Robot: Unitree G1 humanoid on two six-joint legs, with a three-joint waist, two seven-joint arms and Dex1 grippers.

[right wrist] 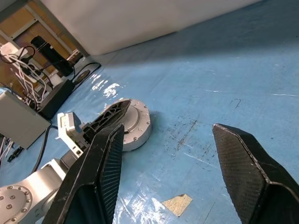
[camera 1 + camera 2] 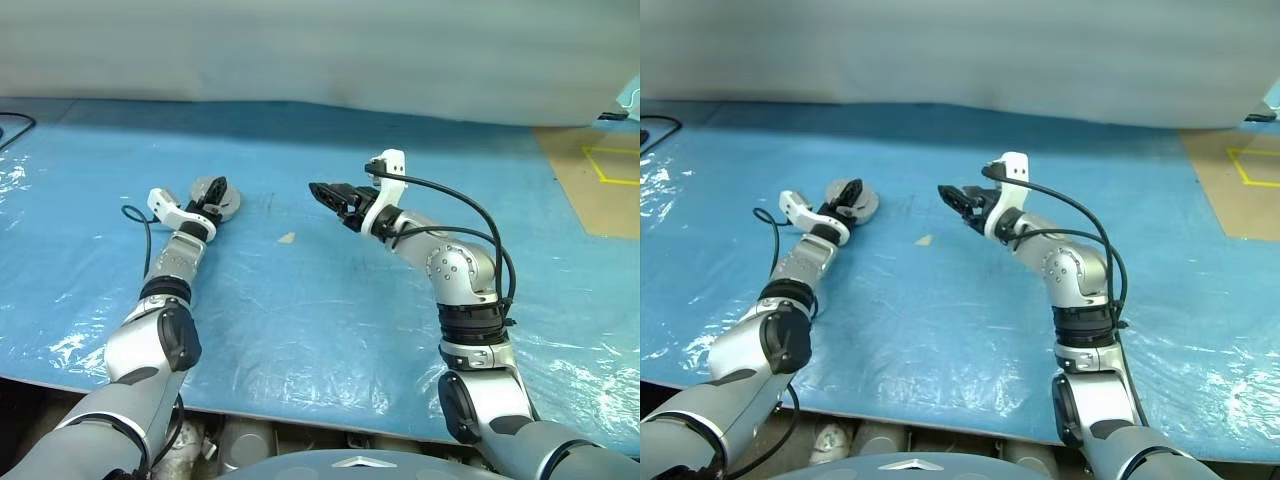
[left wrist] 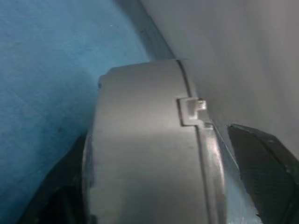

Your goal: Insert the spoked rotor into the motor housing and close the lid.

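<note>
The motor housing [image 2: 231, 208] is a round silver puck on the blue sheet at the far left. Its lid [image 1: 138, 115] is shut, and the grey face turned up has a raised centre disc and a ring of small holes. The spoked rotor is hidden. My left gripper [image 2: 212, 197] is open and straddles the housing [image 3: 140, 149], with one black finger [image 3: 266, 168] just clear of its upper face and the other low on the opposite side. My right gripper [image 2: 325, 194] hovers above the sheet to the right of the housing, open and empty, pointing towards it.
A small tan scrap [image 2: 286, 238] lies on the blue plastic-covered table [image 2: 330, 320] between the arms. A grey wall runs along the back. Brown board with yellow tape [image 2: 600, 180] is at the far right. Boxes and cables [image 1: 28, 102] sit beyond the table's left end.
</note>
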